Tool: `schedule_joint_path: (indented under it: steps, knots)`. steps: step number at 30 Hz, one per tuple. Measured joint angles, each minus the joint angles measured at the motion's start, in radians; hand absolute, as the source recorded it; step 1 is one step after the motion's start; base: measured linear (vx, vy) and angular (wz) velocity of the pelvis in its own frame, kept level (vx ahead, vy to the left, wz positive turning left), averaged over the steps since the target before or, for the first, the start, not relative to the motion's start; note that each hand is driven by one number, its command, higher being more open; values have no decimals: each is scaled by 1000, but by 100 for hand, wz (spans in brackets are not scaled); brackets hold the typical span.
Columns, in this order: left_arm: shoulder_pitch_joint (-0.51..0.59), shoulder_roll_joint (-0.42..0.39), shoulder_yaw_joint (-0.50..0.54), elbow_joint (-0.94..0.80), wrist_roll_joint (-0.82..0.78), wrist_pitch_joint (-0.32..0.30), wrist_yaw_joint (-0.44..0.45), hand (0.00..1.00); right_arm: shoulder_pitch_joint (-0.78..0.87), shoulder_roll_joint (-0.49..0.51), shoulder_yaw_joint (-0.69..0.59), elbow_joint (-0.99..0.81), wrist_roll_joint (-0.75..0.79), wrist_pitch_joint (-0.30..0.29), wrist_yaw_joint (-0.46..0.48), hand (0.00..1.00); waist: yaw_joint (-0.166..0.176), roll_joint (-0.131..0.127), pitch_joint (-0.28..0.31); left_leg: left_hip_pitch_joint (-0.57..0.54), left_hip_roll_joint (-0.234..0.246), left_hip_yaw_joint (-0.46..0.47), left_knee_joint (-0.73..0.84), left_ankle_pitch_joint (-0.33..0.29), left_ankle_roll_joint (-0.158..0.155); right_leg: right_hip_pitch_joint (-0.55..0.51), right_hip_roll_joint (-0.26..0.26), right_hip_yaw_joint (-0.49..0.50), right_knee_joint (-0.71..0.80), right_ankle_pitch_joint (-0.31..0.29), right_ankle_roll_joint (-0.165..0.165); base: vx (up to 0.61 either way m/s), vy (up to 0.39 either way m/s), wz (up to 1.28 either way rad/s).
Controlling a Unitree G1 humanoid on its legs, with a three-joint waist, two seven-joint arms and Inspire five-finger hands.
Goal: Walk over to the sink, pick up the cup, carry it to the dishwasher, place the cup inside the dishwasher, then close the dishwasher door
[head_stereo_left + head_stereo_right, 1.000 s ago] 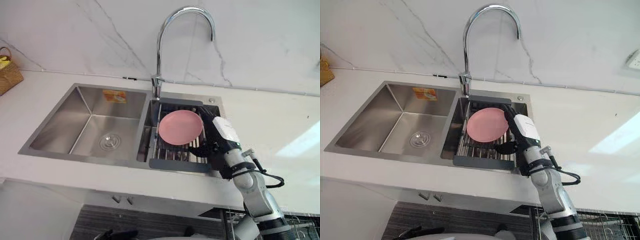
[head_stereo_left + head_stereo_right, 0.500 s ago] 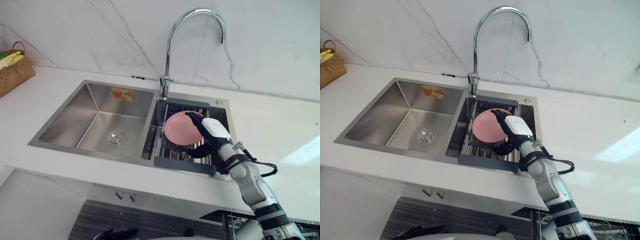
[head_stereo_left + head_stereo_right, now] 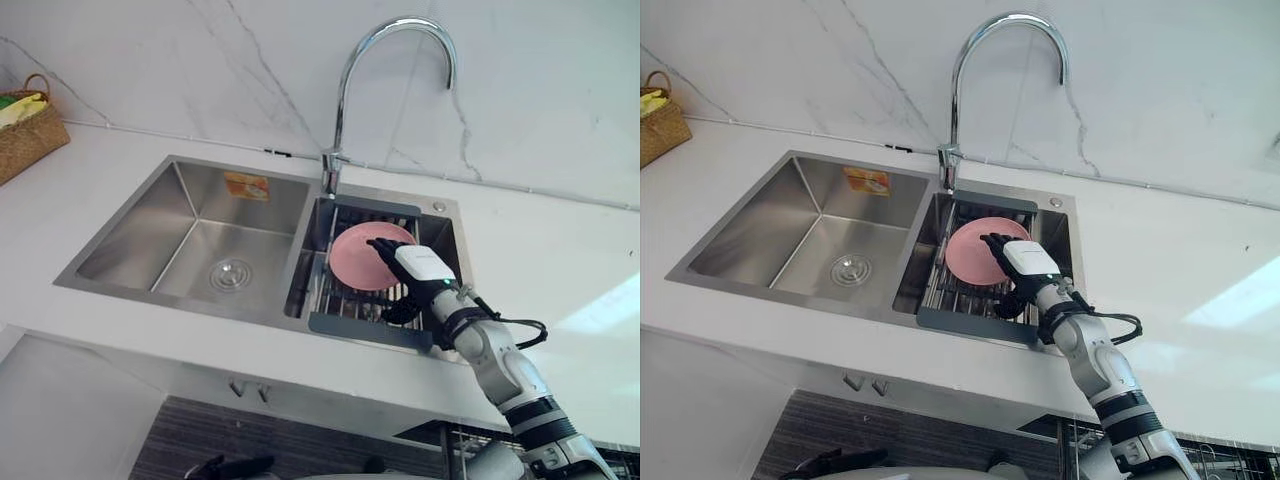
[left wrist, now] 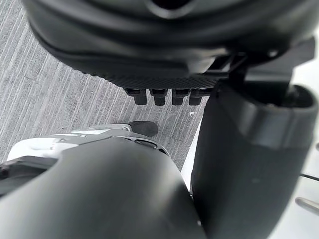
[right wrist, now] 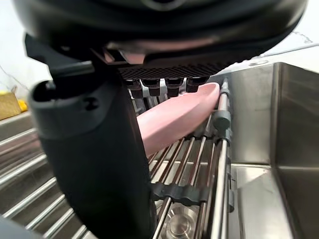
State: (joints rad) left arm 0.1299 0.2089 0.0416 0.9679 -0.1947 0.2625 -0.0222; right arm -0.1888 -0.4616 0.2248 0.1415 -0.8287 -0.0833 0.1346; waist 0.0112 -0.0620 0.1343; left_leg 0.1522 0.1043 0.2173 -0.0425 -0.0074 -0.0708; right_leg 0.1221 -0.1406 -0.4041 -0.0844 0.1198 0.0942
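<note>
No cup shows; a pink plate point(image 3: 355, 262) lies tilted on a dark-framed wire rack point(image 3: 360, 328) in the right basin of the steel sink point(image 3: 150, 235). My right hand point(image 3: 418, 268) reaches into that basin from the front right. Its straight fingers point(image 3: 992, 243) lie over the plate's right part, and the thumb point(image 5: 94, 164) hangs lower, by the rack bars. In the right wrist view the plate point(image 5: 174, 117) sits between thumb and fingers, not clasped. My left hand point(image 4: 164, 59) hangs idle over the grey floor, fingers relaxed.
A tall curved faucet point(image 3: 345, 80) rises behind the divider between the basins. The left basin holds just its drain point(image 3: 231, 273). A wicker basket point(image 3: 22, 125) stands on the white counter at far left. A marble wall backs the counter.
My right hand has reached further into the right basin, from the plate's right edge to lying over the plate. The head camera has also shifted, so the whole scene sits differently.
</note>
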Motion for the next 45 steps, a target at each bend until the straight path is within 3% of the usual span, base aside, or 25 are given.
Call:
schedule_joint_path:
  steps: [6,11,19,29,30,45]
  knots:
    - [-1,1,0,-4,0,9,0,100,-34,1,38,52,-38,11,-52,100,1,0,0,-2,-2,-9,0,2,2,3,-1,-8,0,0,0,0,1,4]
    - [-1,0,0,-13,1,10,0,100,-41,14,51,122,-51,1,-171,100,6,0,2,-3,-4,-16,-6,7,4,4,-3,-15,0,0,0,-2,4,4]
    - [-1,0,-1,-22,20,9,-12,100,-40,18,60,173,-149,-95,-326,100,6,3,12,-5,-6,-28,-10,14,6,8,-4,-28,0,0,0,-2,4,4]
    - [-3,4,-9,-23,20,9,-13,100,-46,17,96,193,-220,-35,-398,100,13,1,14,-3,-6,-43,-13,21,5,16,-4,-41,0,0,0,-7,5,3]
    - [-4,4,-10,-23,20,9,-13,100,-46,18,96,194,-222,-31,-398,0,15,1,14,-3,-6,-43,-13,21,5,16,-4,-41,0,0,0,0,0,0]
    - [-10,11,-11,-23,22,11,-26,100,-60,31,117,230,-243,7,-426,0,30,-15,17,-10,-6,-47,-20,27,-3,11,-6,-43,1,-1,0,0,0,0]
